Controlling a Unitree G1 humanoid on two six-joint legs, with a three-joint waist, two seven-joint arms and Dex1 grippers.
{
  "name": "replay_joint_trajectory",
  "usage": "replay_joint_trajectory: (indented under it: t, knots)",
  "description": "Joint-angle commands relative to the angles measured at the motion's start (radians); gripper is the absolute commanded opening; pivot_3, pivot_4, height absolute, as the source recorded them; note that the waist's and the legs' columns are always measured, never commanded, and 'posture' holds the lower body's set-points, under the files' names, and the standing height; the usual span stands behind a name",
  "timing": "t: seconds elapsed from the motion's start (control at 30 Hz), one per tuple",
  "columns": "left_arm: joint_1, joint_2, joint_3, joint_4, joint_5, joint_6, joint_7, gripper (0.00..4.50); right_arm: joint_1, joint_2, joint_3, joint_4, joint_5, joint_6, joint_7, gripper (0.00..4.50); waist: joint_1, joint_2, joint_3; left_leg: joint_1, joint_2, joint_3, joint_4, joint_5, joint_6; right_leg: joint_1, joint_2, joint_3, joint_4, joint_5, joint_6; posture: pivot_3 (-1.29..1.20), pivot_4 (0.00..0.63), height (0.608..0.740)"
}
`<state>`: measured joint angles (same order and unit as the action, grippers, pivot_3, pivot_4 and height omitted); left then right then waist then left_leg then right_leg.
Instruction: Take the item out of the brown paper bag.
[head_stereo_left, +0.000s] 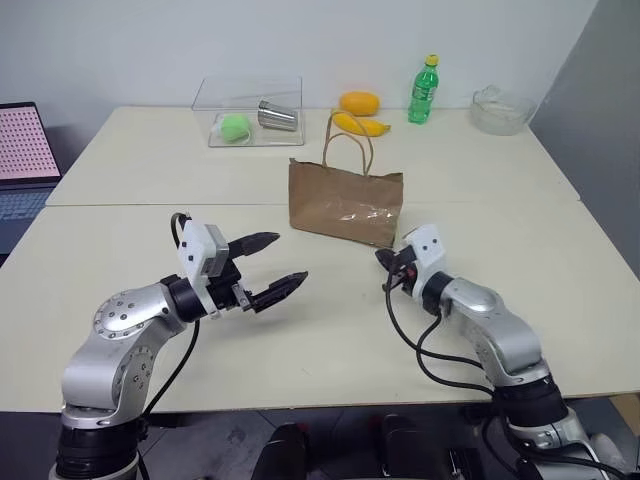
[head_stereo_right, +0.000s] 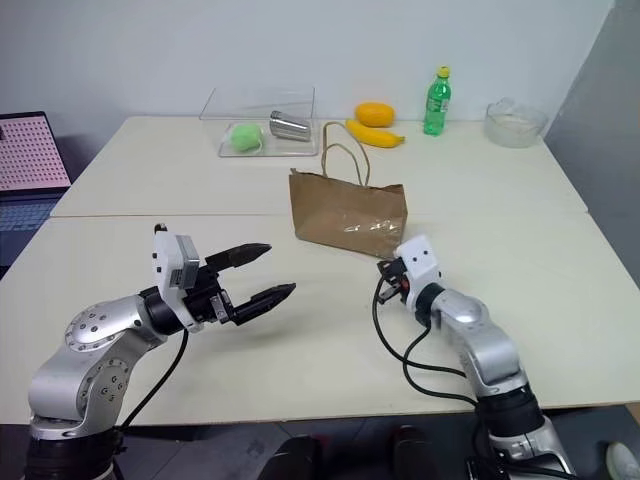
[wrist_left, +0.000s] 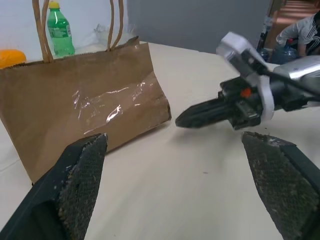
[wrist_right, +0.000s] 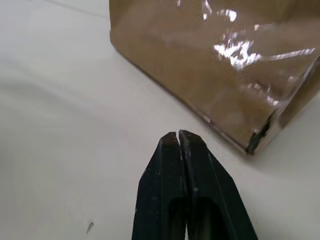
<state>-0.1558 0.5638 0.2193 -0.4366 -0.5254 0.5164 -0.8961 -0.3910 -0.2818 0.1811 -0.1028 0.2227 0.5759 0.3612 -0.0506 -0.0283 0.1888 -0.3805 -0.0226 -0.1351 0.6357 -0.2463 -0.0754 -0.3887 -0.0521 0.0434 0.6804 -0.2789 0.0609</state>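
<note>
left gripper (head_stereo_left: 268, 266) spread wide, right gripper (wrist_right: 178, 137) pinched together beside brown paper bag (head_stereo_left: 345, 203)

Left arm: enters from the lower left of the head view, bent at the elbow, forearm angled toward the centre.
Left pincer (head_stereo_left: 268, 266): roughly level, pointing toward the frame's right, its two black fingers (wrist_left: 80, 172) spread wide, nothing between them.
Right arm: rises from the lower right, forearm slanting up toward the centre.
Right pincer (wrist_right: 178, 137): fingers pressed tip to tip, empty, tilted slightly downward.
</note>
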Motion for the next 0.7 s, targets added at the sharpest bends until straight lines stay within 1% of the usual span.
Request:
replay_joint_trajectory:
  t: [0.03, 0.2, 0.4, 0.7]
  knots:
    - [0.003, 0.027, 0.006, -0.054, -0.041, -0.007, -0.004, 4.5, -0.071, 0.027, -0.028, 0.074, -0.038, -0.051, -0.034, 0.05, -0.002, 0.0, 0.0, 0.0, 0.0, 0.0, 0.0, 0.0, 0.0, 0.0, 0.0, 0.0, 0.0, 0.0, 0.0, 0.0, 0.15, 0.74]
    - [0.033, 0.051, -0.018, -0.057, -0.05, -0.024, -0.031, 4.5, -0.109, 0.047, -0.053, 0.161, -0.069, -0.11, -0.051, 0.05, -0.004, 0.0, 0.0, 0.0, 0.0, 0.0, -0.001, 0.0, 0.0, 0.0, 0.0, 0.0, 0.0, 0.0, 0.0, 0.0, 0.15, 0.74]
    - [0.038, 0.047, -0.052, -0.056, -0.049, -0.045, -0.028, 4.5, -0.133, 0.05, -0.055, 0.23, -0.125, -0.179, -0.065, 0.05, -0.005, 0.0, 0.0, 0.0, 0.0, 0.0, -0.001, 0.0, 0.0, 0.0, 0.0, 0.0, 0.0, 0.0, 0.0, 0.0, 0.15, 0.74]
    - [0.034, 0.046, -0.084, -0.052, -0.05, -0.064, -0.026, 4.5, -0.127, 0.044, -0.07, 0.251, -0.156, -0.253, -0.067, 0.05, -0.005, 0.001, 0.0, 0.0, 0.0, 0.0, -0.001, 0.0, 0.0, 0.0, 0.0, 0.0, 0.0, 0.0, 0.0, 0.0, 0.15, 0.74]
